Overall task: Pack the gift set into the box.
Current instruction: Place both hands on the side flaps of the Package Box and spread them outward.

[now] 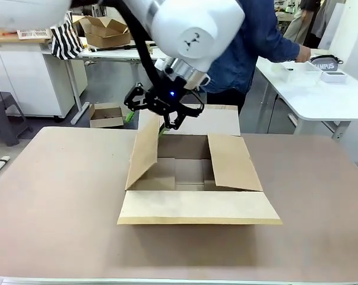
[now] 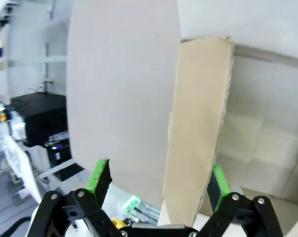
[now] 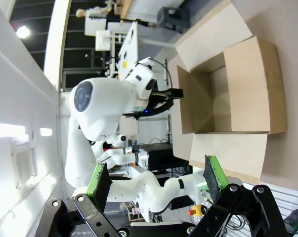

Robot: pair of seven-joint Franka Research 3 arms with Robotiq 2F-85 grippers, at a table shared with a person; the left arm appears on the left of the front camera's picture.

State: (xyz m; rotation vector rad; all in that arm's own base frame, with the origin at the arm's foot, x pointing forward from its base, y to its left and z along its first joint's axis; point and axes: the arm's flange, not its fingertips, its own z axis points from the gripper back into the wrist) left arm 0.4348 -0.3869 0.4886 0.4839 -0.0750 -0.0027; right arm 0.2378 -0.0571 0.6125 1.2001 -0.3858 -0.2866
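Presently the left claw [image 1: 164, 114] straddles the box's [image 1: 196, 196] left flap [image 1: 144, 153], jaws wide. Corrugated card looks light yet stiff; grip near its edge. The right claw [image 3: 156, 180] hangs open, empty.

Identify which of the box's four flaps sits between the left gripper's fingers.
The flap on the box's left side, standing upright; left gripper straddles its top edge.

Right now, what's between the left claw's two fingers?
The box's upright side flap stands between the open left claw's fingers; the left wrist view shows it.
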